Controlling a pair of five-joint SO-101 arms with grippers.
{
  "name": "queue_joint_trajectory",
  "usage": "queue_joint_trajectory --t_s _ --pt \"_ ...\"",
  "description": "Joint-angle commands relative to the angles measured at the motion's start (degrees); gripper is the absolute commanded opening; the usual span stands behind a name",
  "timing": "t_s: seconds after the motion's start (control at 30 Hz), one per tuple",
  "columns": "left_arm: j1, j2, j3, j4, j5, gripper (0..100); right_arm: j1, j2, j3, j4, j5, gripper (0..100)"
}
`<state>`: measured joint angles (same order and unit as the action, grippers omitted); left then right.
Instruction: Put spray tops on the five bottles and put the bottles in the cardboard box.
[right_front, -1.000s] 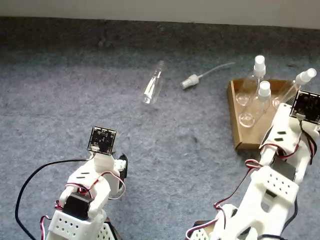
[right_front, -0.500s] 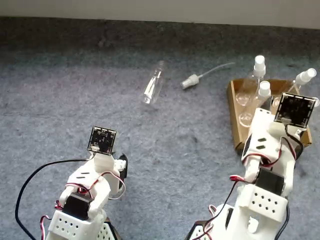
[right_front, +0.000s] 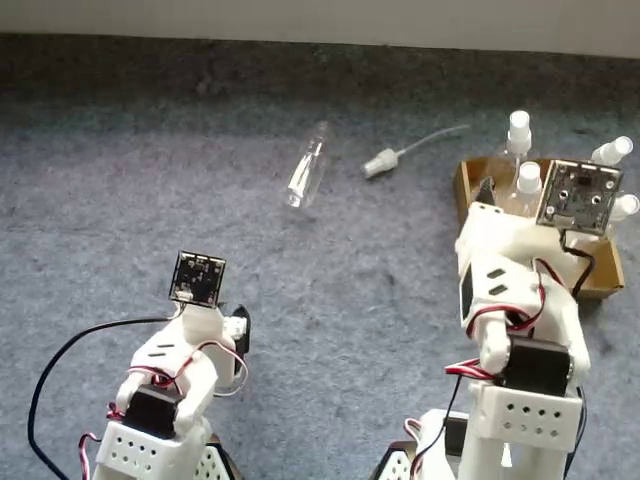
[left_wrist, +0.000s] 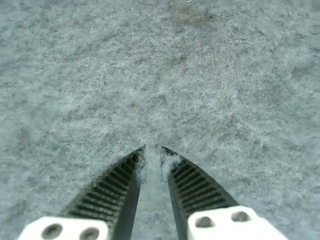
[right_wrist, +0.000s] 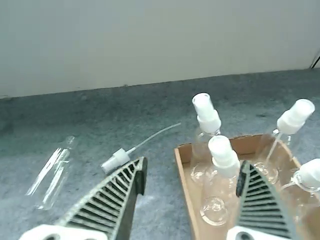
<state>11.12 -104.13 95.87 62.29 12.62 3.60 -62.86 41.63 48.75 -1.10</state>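
Note:
A clear bottle (right_front: 307, 172) without a top lies on its side on the grey carpet (right_front: 120, 190); the right wrist view shows the same bottle (right_wrist: 50, 176). A loose white spray top (right_front: 381, 162) with a long thin tube lies to its right, and appears as the spray top (right_wrist: 116, 160) in the right wrist view. Several bottles with white spray tops (right_wrist: 221, 151) stand in the cardboard box (right_front: 466, 196). My right gripper (right_wrist: 193, 162) hangs open well above the box's left part, holding nothing. My left gripper (left_wrist: 154, 150) is shut and empty, low over bare carpet.
A pale wall (right_wrist: 150, 40) runs along the far edge of the carpet. The left arm (right_front: 185, 365) stands at the front left with a black cable looping beside it. The right arm (right_front: 520, 300) covers the box's near side.
The right arm has swung left and forward, so its wrist now sits over the box. The left arm has barely shifted.

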Motion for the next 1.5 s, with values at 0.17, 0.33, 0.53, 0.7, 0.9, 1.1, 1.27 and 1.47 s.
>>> queue_joint_trajectory --t_s 0.17,0.33,0.53,0.7,0.9,1.1,1.27,1.47 --pt "-4.26 0.13 1.1 -0.26 -0.88 1 -11.38 13.05 -13.49 6.81 -6.15 25.7" --pt "-5.76 0.13 1.27 -2.46 -0.88 1 -16.4 21.85 -19.47 8.66 -10.37 25.7" --pt "-6.55 0.13 1.27 -2.64 -0.88 1 -23.25 33.98 -26.15 8.31 -13.63 25.7" --pt "-7.96 0.13 1.1 -2.73 -0.88 1 -26.51 45.41 -34.24 8.31 -18.55 25.7" --pt "-8.66 0.13 1.27 -4.22 -0.88 1 -30.37 61.05 -44.09 8.13 -23.03 25.7" --pt "-8.66 0.13 1.27 -4.22 -0.88 1 -30.46 78.55 -58.59 8.13 -23.21 25.7" --pt "-8.66 0.13 1.27 -4.13 -0.88 1 -30.55 90.95 -71.69 8.13 -25.23 25.7" --pt "-8.66 0.22 1.27 -4.04 -0.88 1 -31.52 101.58 -83.91 8.57 -33.14 25.7"
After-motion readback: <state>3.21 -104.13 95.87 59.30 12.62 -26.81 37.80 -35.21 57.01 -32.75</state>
